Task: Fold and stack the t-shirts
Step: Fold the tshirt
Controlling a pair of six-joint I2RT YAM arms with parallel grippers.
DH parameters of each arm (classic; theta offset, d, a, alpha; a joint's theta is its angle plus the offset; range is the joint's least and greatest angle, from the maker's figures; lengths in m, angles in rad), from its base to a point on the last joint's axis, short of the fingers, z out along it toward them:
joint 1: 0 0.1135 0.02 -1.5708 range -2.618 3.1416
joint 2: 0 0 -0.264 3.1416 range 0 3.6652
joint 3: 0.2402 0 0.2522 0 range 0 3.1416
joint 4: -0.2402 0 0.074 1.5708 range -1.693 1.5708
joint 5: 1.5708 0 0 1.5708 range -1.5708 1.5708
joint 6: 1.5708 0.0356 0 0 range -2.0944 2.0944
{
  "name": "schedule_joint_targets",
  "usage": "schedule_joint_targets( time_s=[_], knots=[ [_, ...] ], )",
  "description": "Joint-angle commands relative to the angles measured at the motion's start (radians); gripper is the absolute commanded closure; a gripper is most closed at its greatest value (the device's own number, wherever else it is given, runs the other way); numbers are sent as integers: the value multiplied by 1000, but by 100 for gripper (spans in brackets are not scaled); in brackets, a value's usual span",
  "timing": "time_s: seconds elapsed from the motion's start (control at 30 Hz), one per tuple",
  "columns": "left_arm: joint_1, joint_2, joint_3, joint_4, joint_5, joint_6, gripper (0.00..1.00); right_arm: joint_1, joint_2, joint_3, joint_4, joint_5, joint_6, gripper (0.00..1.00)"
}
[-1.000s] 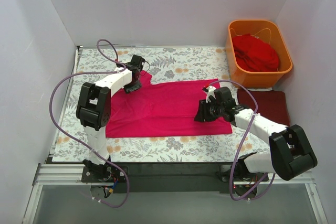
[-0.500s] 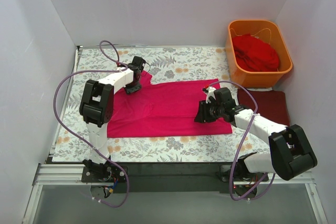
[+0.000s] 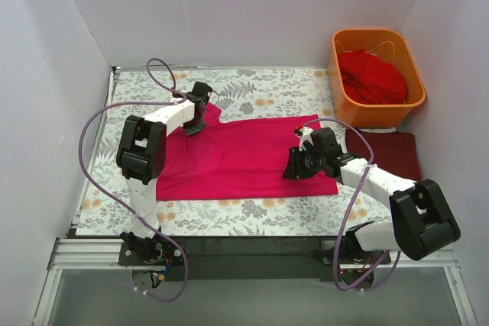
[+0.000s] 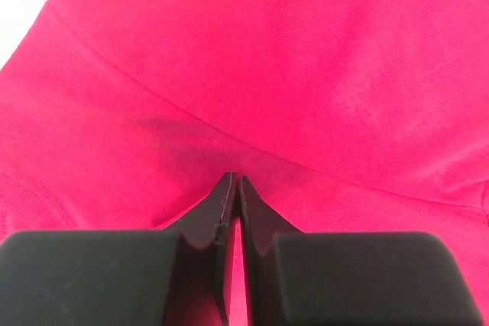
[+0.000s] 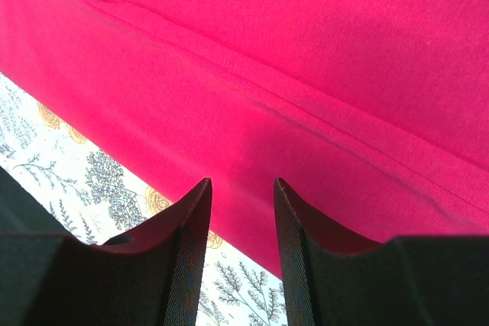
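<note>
Magenta-pink t-shirt point(image 3: 244, 158): on the worktop point(image 3: 260, 89), near side folded over.
Left end effector point(image 4: 233, 182): closed, far sleeve pinched.
Right end effector point(image 5: 238, 185): open over the near-right edge.
Change: barely any is seen; folding is judged already begun.

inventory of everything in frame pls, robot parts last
magenta-pink t-shirt: one, partly folded, centre of the cloth
dark maroon t-shirt: one, folded, right edge, just in front of the tub
scarlet t-shirt: one bunched heap, inside the tub; how many it holds cannot be told
orange plastic tub: one, far right corner
grey floral-print cloth: one, covers the table top
purple cables: two, one looping along each arm
left gripper: black, shut, tips down on the pink shirt's far left part
right gripper: black, open, over the pink shirt's near right edge
</note>
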Motion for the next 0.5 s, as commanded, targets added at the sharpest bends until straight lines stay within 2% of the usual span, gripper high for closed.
schedule_joint_targets(
  time_s=[0.0,0.23,0.37,0.43,0.47],
  knots=[
    [-2,-53,34,34,-4,32,97,5,4,3,22,-13,-7,55],
    [-13,-49,41,65,8,61,94,6,15,6,22,-15,-7,55],
    [-11,-52,37,69,13,57,78,6,17,15,20,-10,-16,55],
    [-13,-66,37,86,28,60,73,6,18,29,17,2,-24,54],
    [-11,-72,40,91,43,61,65,8,20,36,13,20,-39,54]
  ],
)
